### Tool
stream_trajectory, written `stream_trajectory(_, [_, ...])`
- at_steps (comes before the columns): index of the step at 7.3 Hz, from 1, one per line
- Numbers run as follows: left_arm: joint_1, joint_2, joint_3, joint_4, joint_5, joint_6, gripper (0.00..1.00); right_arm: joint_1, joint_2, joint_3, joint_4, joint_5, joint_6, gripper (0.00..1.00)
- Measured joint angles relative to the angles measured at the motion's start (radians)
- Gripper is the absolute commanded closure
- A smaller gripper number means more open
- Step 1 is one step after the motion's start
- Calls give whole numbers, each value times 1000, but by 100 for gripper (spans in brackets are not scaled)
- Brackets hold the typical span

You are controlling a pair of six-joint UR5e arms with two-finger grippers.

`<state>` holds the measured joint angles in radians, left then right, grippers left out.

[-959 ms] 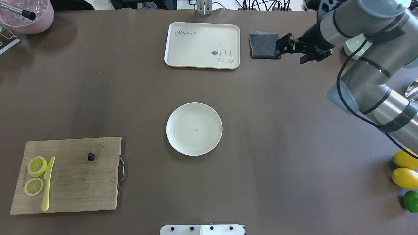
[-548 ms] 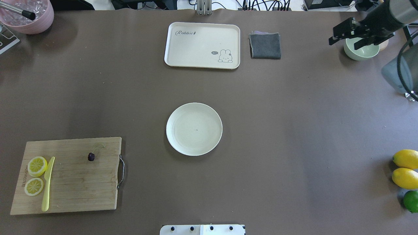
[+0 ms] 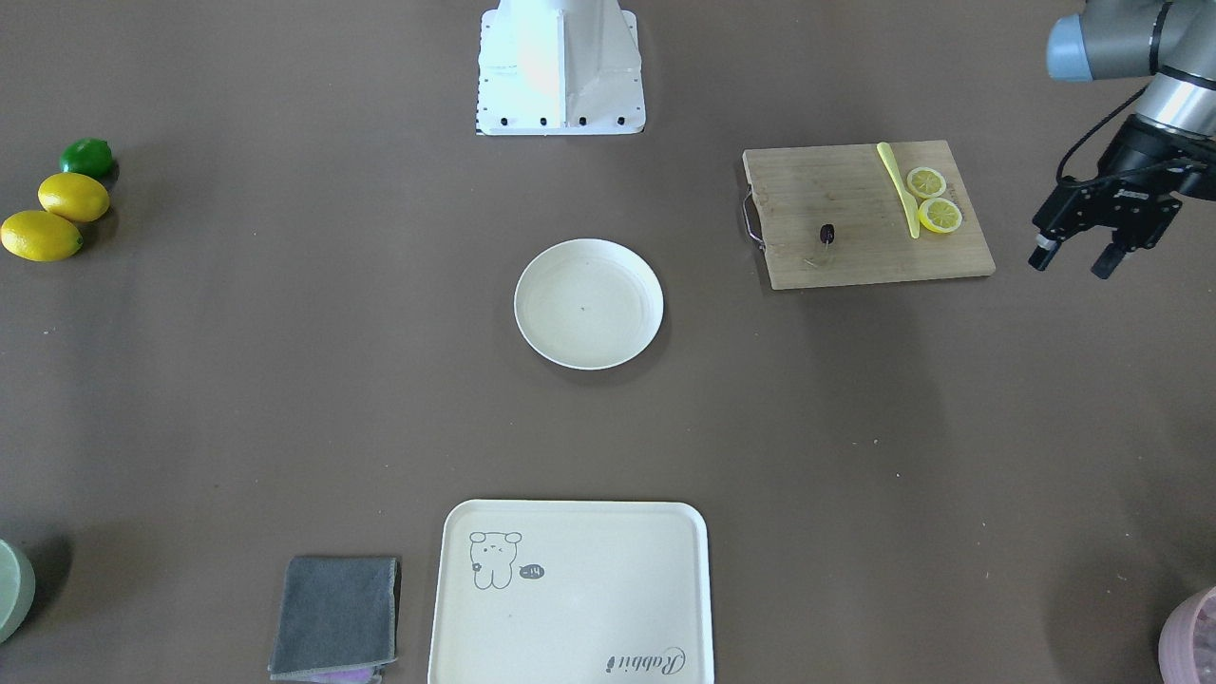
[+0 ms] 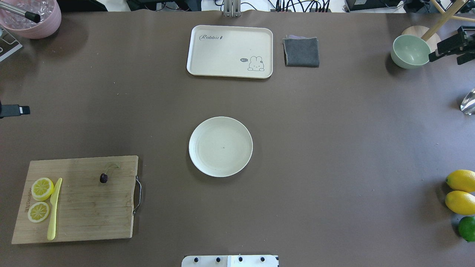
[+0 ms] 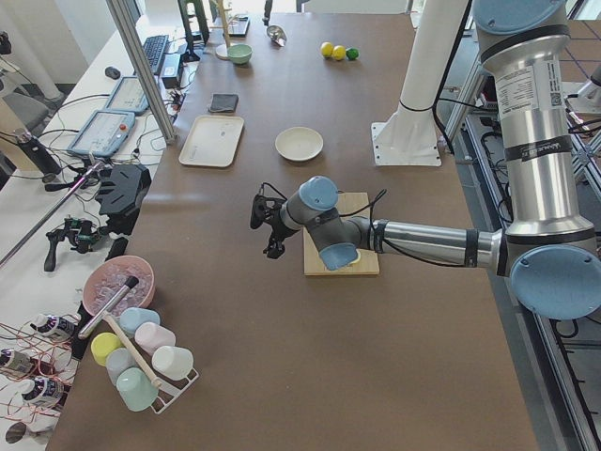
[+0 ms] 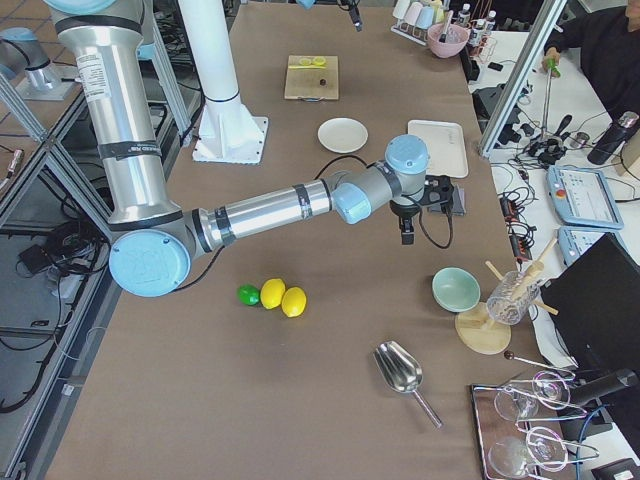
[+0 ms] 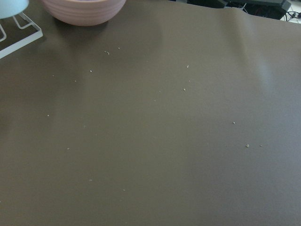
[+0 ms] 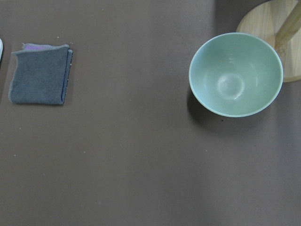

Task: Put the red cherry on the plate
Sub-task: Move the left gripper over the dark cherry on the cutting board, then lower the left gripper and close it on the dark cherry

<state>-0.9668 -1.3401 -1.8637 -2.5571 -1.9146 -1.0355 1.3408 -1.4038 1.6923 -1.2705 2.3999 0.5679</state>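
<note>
The red cherry (image 4: 103, 178) is a tiny dark fruit with a thin stem, lying on a wooden cutting board (image 4: 85, 211) at the near left. The round cream plate (image 4: 220, 146) sits empty at the table's middle. My left gripper (image 3: 1073, 258) hangs open and empty beyond the board's outer side, well apart from the cherry (image 3: 827, 233). Only one of its fingertips (image 4: 16, 110) shows in the overhead view. My right gripper (image 4: 451, 50) is at the far right edge beside a green bowl (image 4: 410, 52), open and empty.
Two lemon slices (image 4: 42, 188) and a yellow knife (image 4: 54, 207) share the board. A cream rabbit tray (image 4: 230, 51) and grey cloth (image 4: 301, 52) lie at the back. Two lemons (image 4: 460, 181) and a lime (image 4: 467, 228) sit near right, a pink bowl (image 4: 31, 16) far left.
My right arm has swung from over the grey cloth out to the table's right edge, past the green bowl. A left fingertip has come into the overhead view. Cherry and plate have not moved.
</note>
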Motion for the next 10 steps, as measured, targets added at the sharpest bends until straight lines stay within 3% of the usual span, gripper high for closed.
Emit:
stream_trajectory(3, [274,-21,-247,345,159,-41,2,15,-19,1,3,-6,-9,0])
stream_trajectory(4, [375,-61,-268,402,209,-83,2,18,-22,2,4,-9,-8,0])
stream_trajectory(6, [532,-144,-236,433,310,-155,2,24,-25,-2,5,-21,-9,0])
stream_trajectory(10, [574,-152,-200,435,336,-163,2,26,-42,5,5,-38,-9,0])
